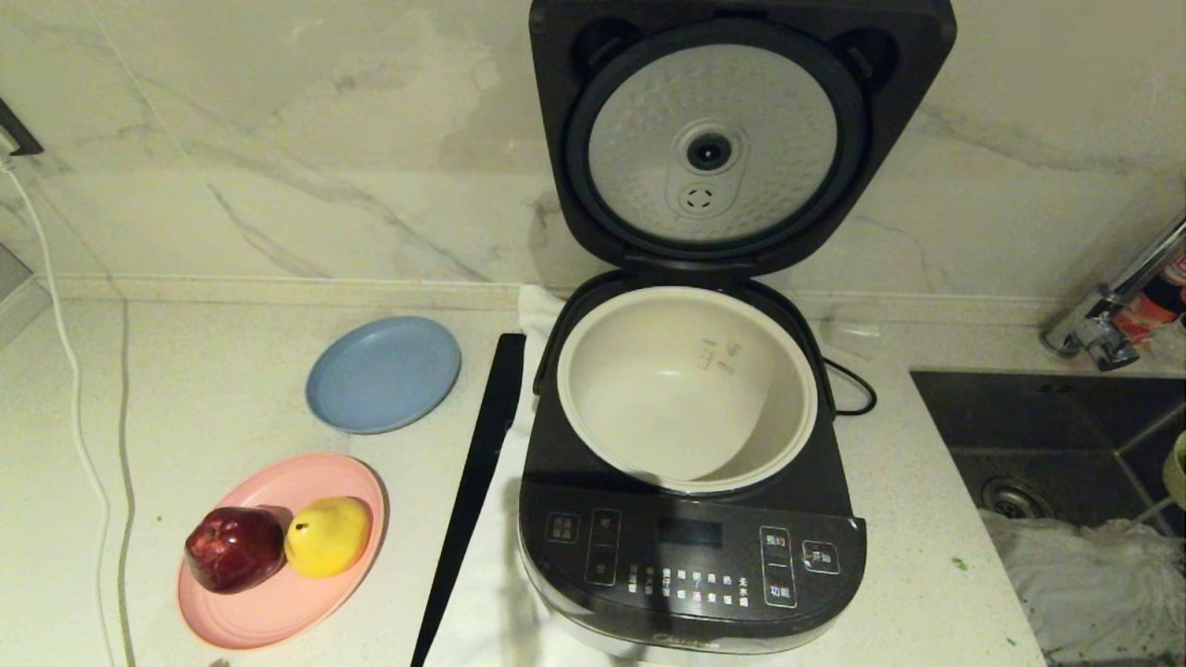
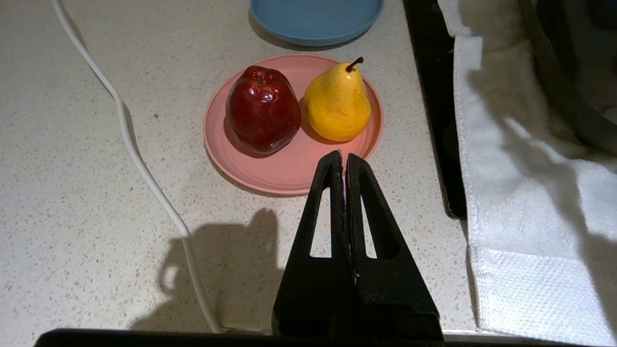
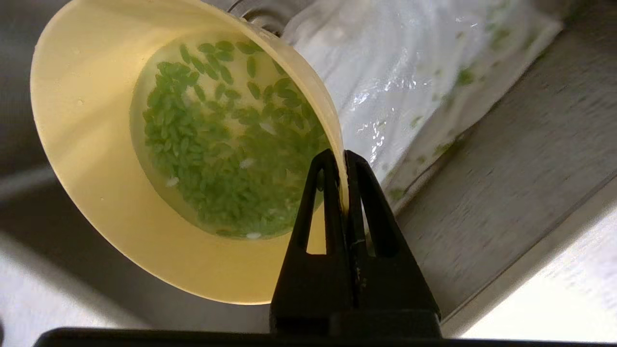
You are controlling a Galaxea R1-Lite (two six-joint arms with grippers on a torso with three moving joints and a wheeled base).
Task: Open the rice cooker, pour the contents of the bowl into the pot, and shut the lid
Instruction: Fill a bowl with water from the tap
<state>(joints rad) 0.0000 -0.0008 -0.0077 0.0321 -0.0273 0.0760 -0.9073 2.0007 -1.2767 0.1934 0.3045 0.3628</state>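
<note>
Stage of the task with opening done and pouring still ahead. Rice cooker (image 1: 690, 519) stands on the table (image 1: 185, 389) with its lid (image 1: 741, 130) raised upright on the rear hinge, the dimpled silver plate facing forward. Pot (image 1: 686, 384) sits in the cooker body, cream-white and, as far as the head view shows, bare inside. Right gripper (image 3: 344, 159), seen in the right wrist view, has its fingers pressed together on the rim of the yellow bowl (image 3: 96, 168); the bowl hangs off to the robot's right, over the sink area and a wet white cloth (image 3: 409, 72), clear of the pot. Contents (image 3: 226, 144), small green bits, lie in the bowl's bottom, none yet poured. Left gripper (image 2: 344, 159) is parked above the table just beside the pink plate (image 2: 289, 173), fingers closed on nothing. Remaining, by judgement: carrying the bowl over the pot, tipping it, and lowering the lid.
</note>
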